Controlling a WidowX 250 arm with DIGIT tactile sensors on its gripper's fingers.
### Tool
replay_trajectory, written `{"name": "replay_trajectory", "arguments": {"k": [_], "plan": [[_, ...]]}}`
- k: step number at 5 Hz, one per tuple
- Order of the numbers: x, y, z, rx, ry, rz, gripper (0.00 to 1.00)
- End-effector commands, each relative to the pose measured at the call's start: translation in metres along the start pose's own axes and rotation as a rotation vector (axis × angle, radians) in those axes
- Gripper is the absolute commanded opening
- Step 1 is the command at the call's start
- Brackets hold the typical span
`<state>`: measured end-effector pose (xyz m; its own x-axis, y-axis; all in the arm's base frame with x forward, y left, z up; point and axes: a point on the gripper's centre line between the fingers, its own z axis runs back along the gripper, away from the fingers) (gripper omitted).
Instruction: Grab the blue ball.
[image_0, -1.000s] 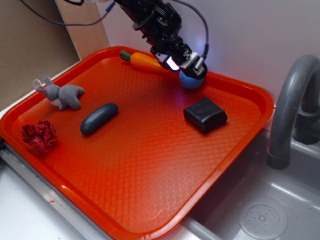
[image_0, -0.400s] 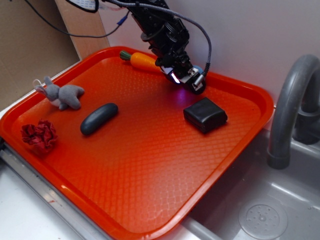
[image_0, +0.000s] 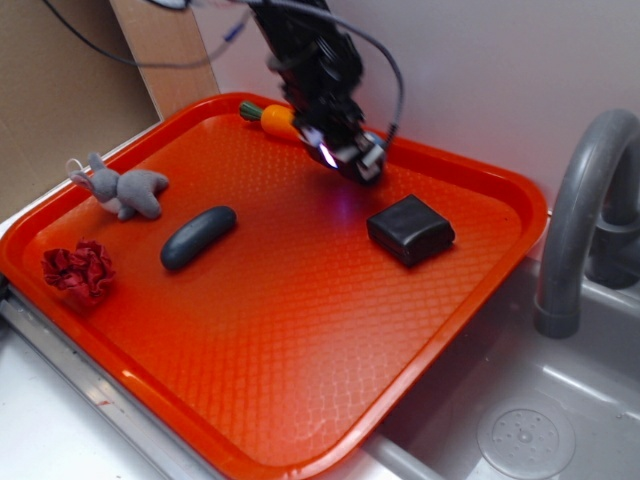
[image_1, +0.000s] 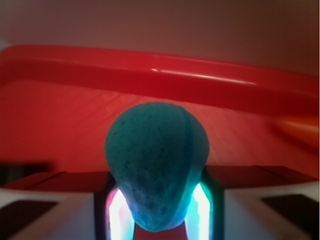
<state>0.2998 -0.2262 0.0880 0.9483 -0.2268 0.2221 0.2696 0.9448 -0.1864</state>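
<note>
The blue ball (image_1: 156, 155), light blue and dimpled, fills the middle of the wrist view, pinched narrower at its lower end between the two lit fingers. My gripper (image_1: 157, 210) is shut on the ball. The ball is hidden behind the gripper (image_0: 352, 160) in the exterior view, where the gripper sits low over the far part of the orange tray (image_0: 300, 350), close to its back rim and up-left of the black block (image_0: 410, 229).
A toy carrot (image_0: 275, 118) lies at the tray's back rim, just left of the arm. On the tray's left are a dark grey-blue pebble (image_0: 198, 237), a grey plush bunny (image_0: 122, 188) and a red fabric bundle (image_0: 78, 272). A grey faucet (image_0: 580, 210) and sink stand to the right.
A second ago the ball lay exposed beside the fingertips near the back rim. The gripper has since shut around it and shifted slightly left with it.
</note>
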Motion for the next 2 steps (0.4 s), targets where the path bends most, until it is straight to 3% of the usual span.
{"name": "replay_trajectory", "arguments": {"k": [1,2], "plan": [[-0.047,0.029,0.094,-0.100,0.069,0.132,0.00],[-0.071,0.044,0.118,-0.043,0.077,0.177,0.00]]}}
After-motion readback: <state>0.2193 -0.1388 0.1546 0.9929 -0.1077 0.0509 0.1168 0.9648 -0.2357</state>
